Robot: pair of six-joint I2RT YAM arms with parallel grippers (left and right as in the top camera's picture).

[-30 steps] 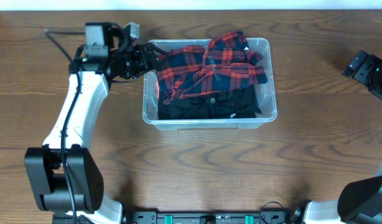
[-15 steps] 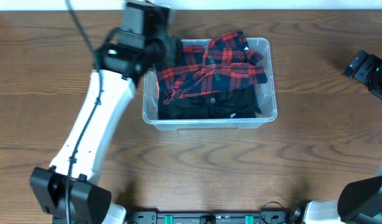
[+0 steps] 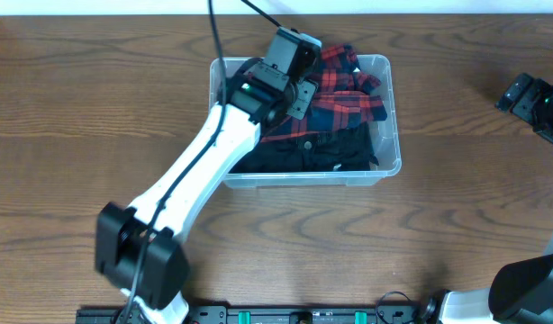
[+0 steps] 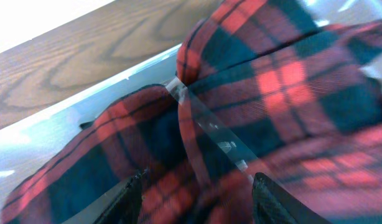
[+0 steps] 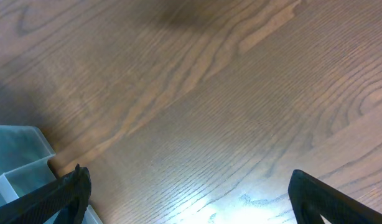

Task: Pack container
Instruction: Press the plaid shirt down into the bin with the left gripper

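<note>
The clear plastic container stands at the table's middle back. It holds a red and dark plaid shirt on top of dark clothing. My left gripper hangs over the container's back left part, right above the plaid shirt. Its fingers are open with plaid cloth between and below them. The container's rim runs across the left wrist view. My right gripper is open and empty over bare wood at the far right.
The wooden table surrounds the container on all sides. A corner of the container shows at the lower left of the right wrist view. The left arm's white link crosses the container's left wall.
My left arm has swung right from outside the container's left wall to above the plaid shirt inside it. The right arm has not moved.
</note>
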